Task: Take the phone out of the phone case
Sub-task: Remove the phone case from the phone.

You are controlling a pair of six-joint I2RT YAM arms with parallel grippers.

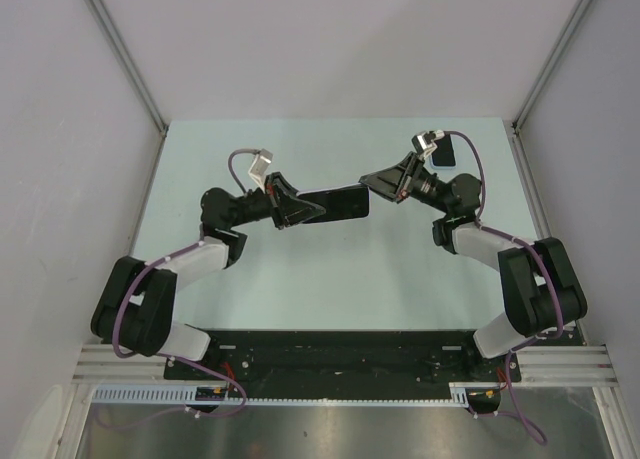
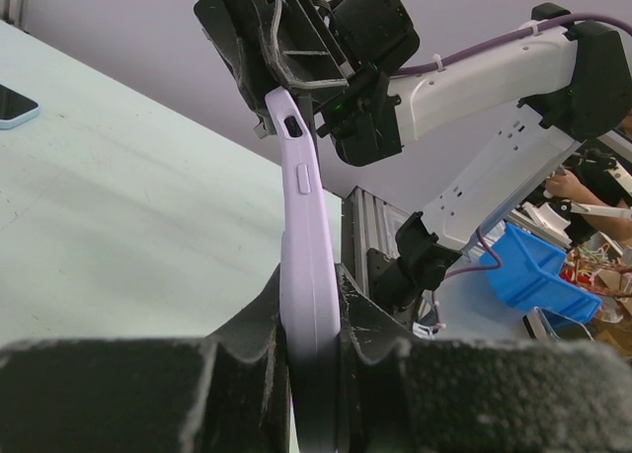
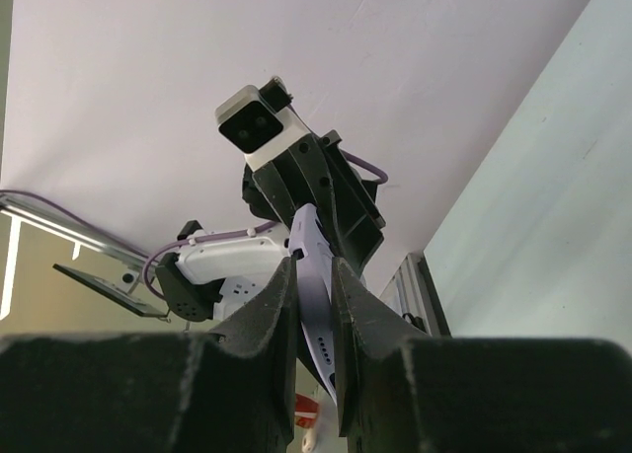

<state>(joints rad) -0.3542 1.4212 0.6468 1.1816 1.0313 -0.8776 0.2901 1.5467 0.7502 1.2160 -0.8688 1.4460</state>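
Observation:
A lilac phone case (image 2: pixel 301 206) is held edge-on in the air between both grippers. From above it shows as a dark slab (image 1: pixel 335 203) over the table's middle. I cannot tell whether the phone sits inside it. My left gripper (image 1: pixel 316 211) is shut on the case's left end, and its fingers (image 2: pixel 370 325) clamp the lilac edge in the left wrist view. My right gripper (image 1: pixel 374 183) is shut on the right end. In the right wrist view the case (image 3: pixel 308 251) sits between the right gripper's fingers (image 3: pixel 272 305), with my left gripper (image 3: pixel 316 191) beyond it.
A dark phone with a pale blue rim (image 1: pixel 443 156) lies flat at the far right of the pale green table (image 1: pixel 250 279); it also shows in the left wrist view (image 2: pixel 15 106). Grey walls enclose the table on three sides.

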